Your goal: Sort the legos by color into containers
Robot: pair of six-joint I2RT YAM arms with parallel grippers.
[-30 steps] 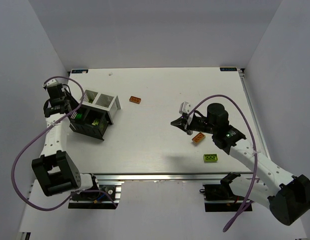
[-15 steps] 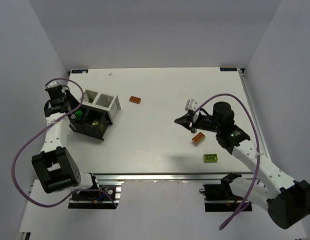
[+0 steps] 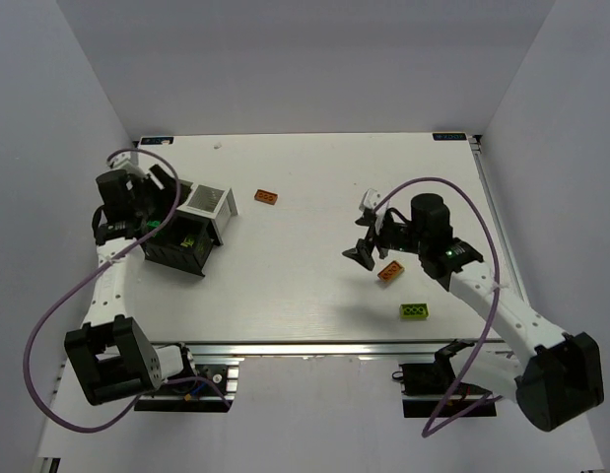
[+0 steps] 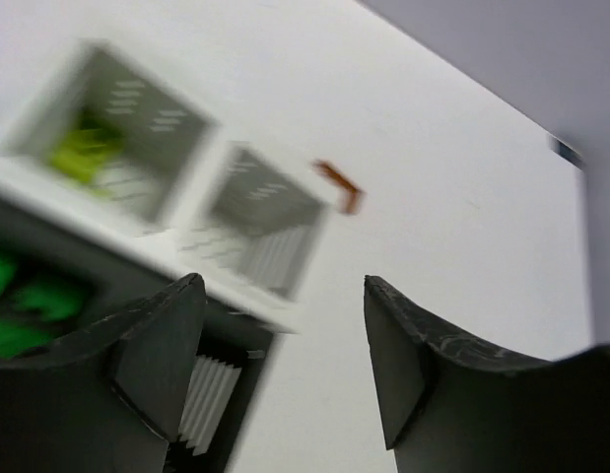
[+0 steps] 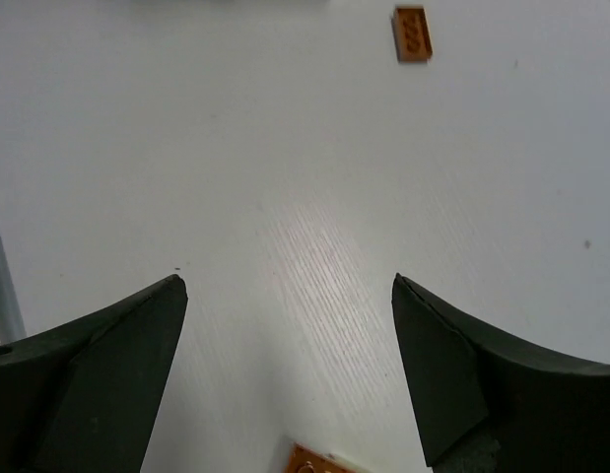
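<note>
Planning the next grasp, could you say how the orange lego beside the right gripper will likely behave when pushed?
The orange lego looks rigid and flat, so it probably won't roll or tip. Small on the smooth white table, it would likely slide easily, perhaps twisting.

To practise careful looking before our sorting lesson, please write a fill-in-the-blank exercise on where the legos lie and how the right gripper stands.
1. Besides the two orange legos, the one other loose lego on the table is coloured ___.
2. The right gripper has its jaws ___, with nothing between them.
3. In the left wrist view, the green legos lie in the container coloured ___.

Missing words: lime; open; black.
</note>
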